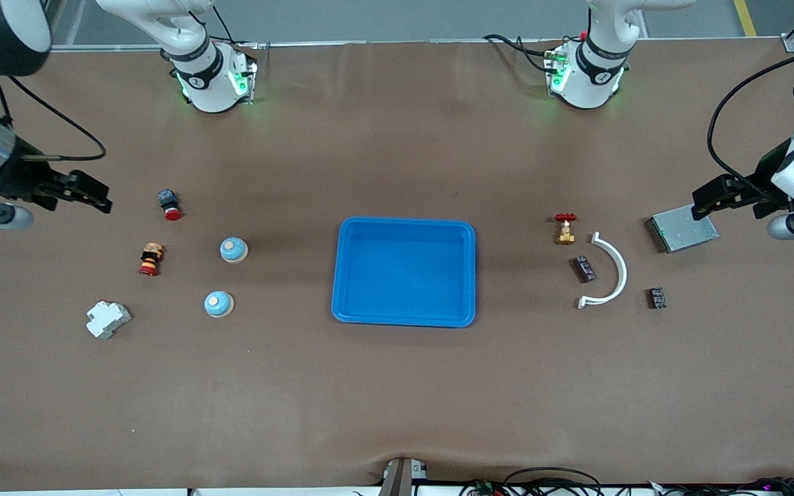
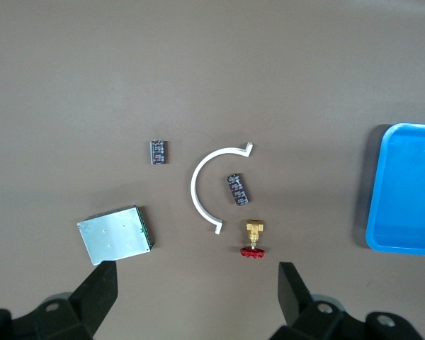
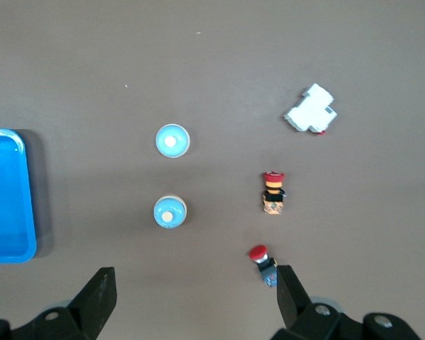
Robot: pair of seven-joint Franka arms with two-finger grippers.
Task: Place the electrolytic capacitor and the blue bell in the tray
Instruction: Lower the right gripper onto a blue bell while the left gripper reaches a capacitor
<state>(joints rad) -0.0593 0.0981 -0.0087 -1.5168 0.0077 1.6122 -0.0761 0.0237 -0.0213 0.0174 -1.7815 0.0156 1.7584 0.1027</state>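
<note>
Brown table: tray point(image 1: 404, 271) lies between both wide-spread tools (each holding nothing).

I saw the brown counter point(image 1: 397, 386) carrying a blue tray point(image 1: 404, 271) in its middle. Toward the right arm's end lay two blue bells point(image 1: 233, 249) point(image 1: 218, 304), two red-capped push buttons point(image 1: 169, 204) point(image 1: 151, 259) and a white breaker point(image 1: 108, 319). Toward the left arm's end lay a red-handled brass valve point(image 1: 565, 228), a white curved piece point(image 1: 584, 300), two small dark blocks point(image 1: 584, 269) point(image 1: 657, 297) and a grey metal plate point(image 1: 683, 230).
</note>
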